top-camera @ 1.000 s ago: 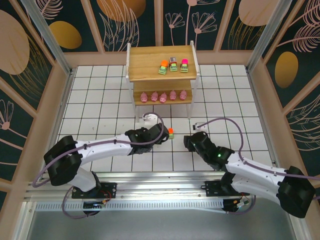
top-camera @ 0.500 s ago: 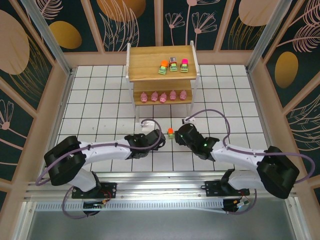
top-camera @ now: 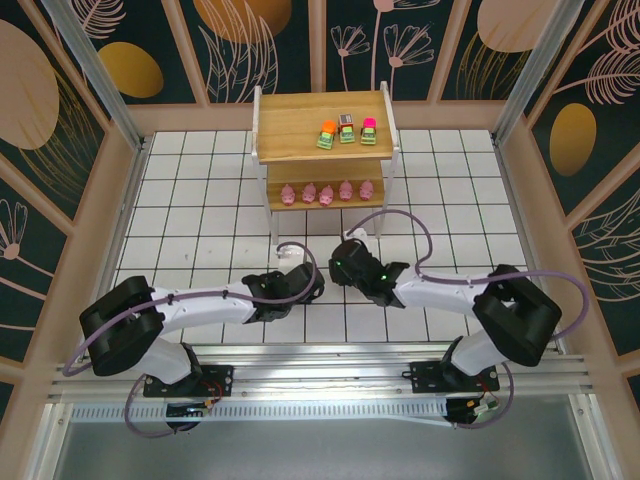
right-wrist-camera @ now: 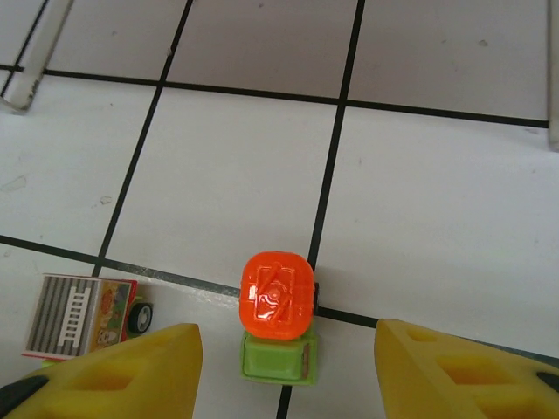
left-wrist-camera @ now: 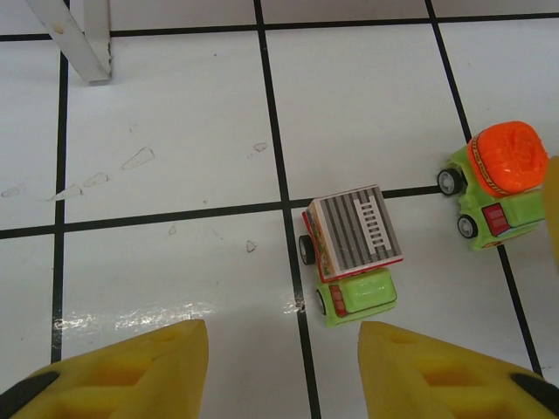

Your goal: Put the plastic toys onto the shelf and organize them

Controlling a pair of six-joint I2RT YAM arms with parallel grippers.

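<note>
Tiled tabletop (right-wrist-camera: pixel 437 218): orange-top truck (right-wrist-camera: pixel 277 327) sits btwn open right jaws, touching neither.

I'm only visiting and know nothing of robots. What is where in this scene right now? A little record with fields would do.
shelf, top tier: three small vehicles in a row
shelf, lower tier: five pink pigs in a row
table: grey-topped vehicle and orange-topped vehicle, near each other but not touching
left pincer: open, low over the table, with the grey-topped vehicle just ahead
right pincer: open, lined up on the orange-topped vehicle
held: nothing
</note>
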